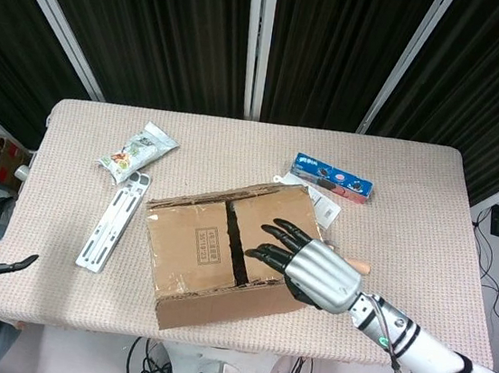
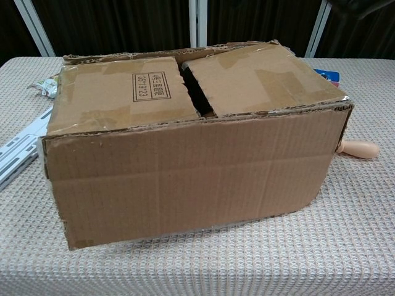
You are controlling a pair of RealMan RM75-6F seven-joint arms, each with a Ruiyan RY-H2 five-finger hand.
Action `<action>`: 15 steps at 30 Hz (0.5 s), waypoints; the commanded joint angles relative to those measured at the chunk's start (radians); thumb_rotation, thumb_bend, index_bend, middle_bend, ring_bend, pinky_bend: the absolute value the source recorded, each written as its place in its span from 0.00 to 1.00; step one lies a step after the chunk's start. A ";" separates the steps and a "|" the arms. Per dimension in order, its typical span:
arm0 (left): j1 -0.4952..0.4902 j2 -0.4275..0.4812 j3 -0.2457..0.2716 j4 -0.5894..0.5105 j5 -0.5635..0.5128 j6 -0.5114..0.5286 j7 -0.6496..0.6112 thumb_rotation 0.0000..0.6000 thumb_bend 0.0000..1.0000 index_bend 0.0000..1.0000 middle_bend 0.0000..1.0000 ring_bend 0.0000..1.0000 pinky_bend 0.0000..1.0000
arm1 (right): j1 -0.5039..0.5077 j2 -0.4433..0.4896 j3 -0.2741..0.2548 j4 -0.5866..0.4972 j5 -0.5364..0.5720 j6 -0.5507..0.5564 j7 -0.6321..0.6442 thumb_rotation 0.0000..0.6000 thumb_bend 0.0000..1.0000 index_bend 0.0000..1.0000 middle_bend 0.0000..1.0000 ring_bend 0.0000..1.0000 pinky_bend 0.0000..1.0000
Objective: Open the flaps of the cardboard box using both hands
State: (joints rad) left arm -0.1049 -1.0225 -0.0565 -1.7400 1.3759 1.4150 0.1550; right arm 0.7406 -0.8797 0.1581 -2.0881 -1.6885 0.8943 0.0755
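Cardboard box [image 1: 223, 252] mid-table, snack packet [image 1: 135, 152] behind-left, cookie box [image 1: 332, 177] behind-right

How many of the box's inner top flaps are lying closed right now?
2. The left flap with the printed stamp and the right flap lie flat atop the cardboard box, a dark gap between them. The right hand hovers over the right one.

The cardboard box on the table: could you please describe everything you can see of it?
The cardboard box is plain brown corrugated card with torn, ragged edges. It sits skewed on the woven table cover, near the front edge. Two inner flaps lie nearly flat across the top with a dark gap between them; the left one bears a small printed stamp. The near outer flap hangs down the front wall. The right hand reaches over the right flap, fingers spread; whether it touches cannot be told.
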 commanded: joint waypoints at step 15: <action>0.005 -0.005 -0.001 0.058 0.002 0.000 -0.066 0.40 0.00 0.10 0.12 0.11 0.21 | 0.185 -0.260 0.033 0.138 0.350 -0.204 -0.316 1.00 0.90 0.26 0.17 0.00 0.00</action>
State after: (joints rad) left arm -0.1001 -1.0264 -0.0571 -1.6844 1.3785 1.4158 0.0912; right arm 0.9174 -1.1306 0.1945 -1.9557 -1.3558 0.6933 -0.2230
